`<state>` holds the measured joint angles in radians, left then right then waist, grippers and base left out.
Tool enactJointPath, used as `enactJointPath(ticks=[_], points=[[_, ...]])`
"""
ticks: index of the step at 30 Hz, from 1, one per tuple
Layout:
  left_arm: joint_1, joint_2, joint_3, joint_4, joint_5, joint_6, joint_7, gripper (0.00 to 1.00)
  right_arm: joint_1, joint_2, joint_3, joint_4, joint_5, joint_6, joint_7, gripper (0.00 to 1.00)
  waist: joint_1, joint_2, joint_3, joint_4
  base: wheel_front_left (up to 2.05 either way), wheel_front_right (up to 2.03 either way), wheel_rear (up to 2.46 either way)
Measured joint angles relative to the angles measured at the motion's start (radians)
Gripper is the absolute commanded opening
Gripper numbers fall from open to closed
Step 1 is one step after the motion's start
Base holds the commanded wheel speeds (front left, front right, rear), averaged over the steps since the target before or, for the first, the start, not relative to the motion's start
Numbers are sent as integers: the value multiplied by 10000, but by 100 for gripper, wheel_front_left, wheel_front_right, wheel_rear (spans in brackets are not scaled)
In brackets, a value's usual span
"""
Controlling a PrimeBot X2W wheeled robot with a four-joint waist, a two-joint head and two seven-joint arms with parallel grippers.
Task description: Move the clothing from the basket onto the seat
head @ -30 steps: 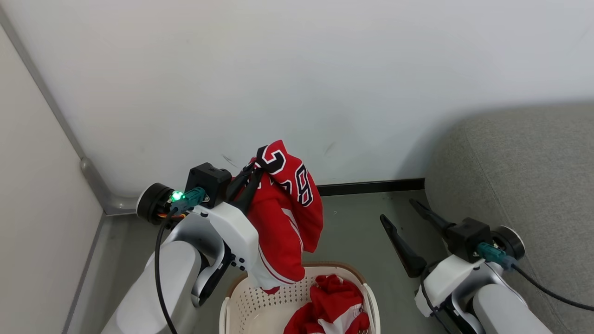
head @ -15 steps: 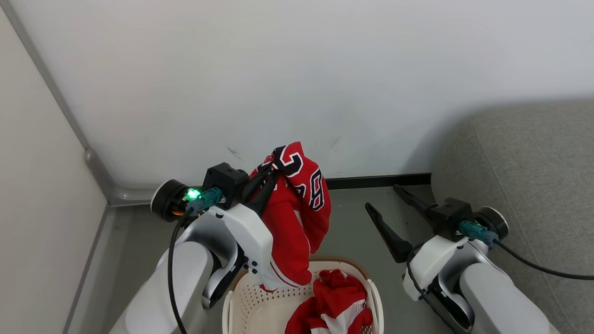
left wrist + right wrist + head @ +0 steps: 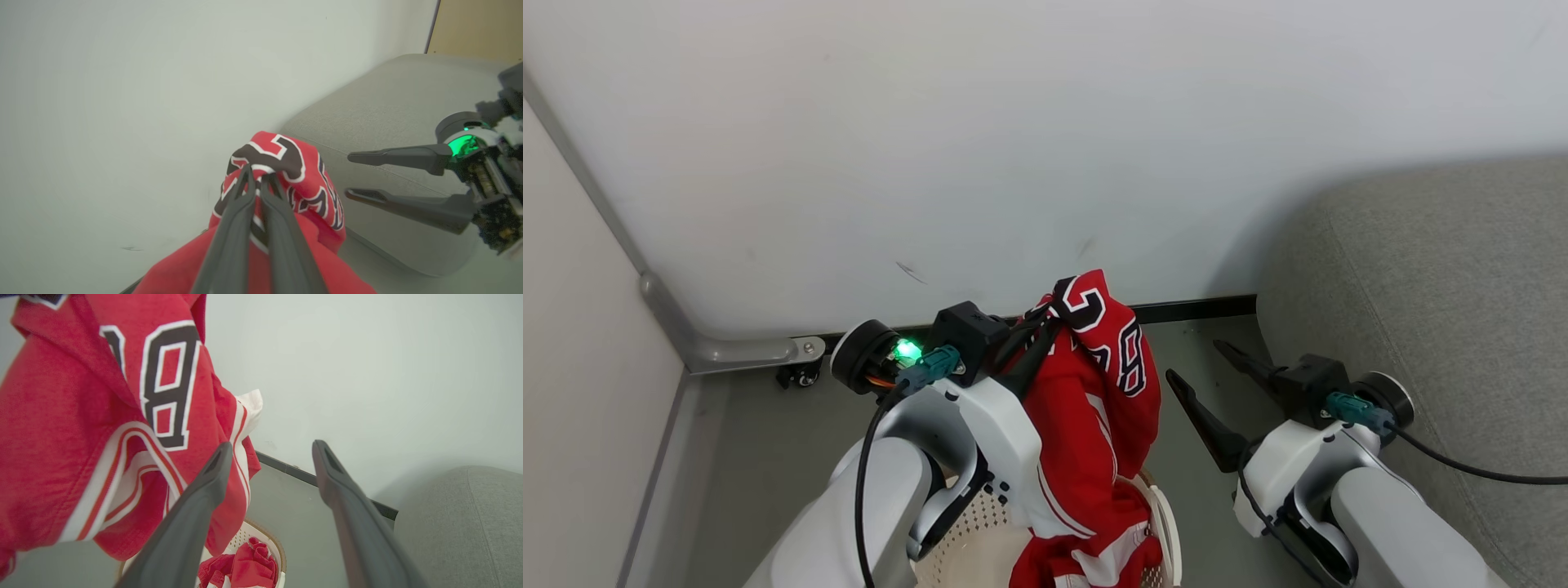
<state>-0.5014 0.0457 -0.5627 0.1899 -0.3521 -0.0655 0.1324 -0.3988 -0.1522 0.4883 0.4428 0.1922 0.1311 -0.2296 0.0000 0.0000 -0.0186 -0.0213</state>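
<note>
My left gripper (image 3: pixel 1054 315) is shut on a red jersey (image 3: pixel 1094 408) with black, white-outlined numerals. It holds the jersey up so that it hangs down over the cream perforated basket (image 3: pixel 980 531). The left wrist view shows the shut fingertips (image 3: pixel 250 175) pinching the numbered fabric (image 3: pixel 310 175). A second red garment (image 3: pixel 245 567) lies crumpled in the basket (image 3: pixel 278 549). My right gripper (image 3: pixel 1194 361) stands open and empty just right of the jersey (image 3: pixel 61 416), with its wide-apart fingers (image 3: pixel 216 465) near the cloth. The grey seat (image 3: pixel 1437 286) is at the right.
A white wall rises close behind, with a black baseboard (image 3: pixel 1192 309) and a metal corner trim (image 3: pixel 727 353) at the left. Grey floor (image 3: pixel 743 441) lies left of the basket. The seat's rounded edge (image 3: pixel 408 102) is right beside my right arm.
The head camera has shifted. My left gripper has carried the jersey rightward over the basket, closer to the right gripper. The right gripper has stayed open.
</note>
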Motion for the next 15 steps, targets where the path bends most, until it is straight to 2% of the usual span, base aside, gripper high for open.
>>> enactJointPath(ticks=[15], points=[[-8, -48, -662, -150, -295, 2, 165, 0, -215, 117, 1285, 198, 380, 0, -94, 100, 0, 0, -27, -310, 0, 0, 0]])
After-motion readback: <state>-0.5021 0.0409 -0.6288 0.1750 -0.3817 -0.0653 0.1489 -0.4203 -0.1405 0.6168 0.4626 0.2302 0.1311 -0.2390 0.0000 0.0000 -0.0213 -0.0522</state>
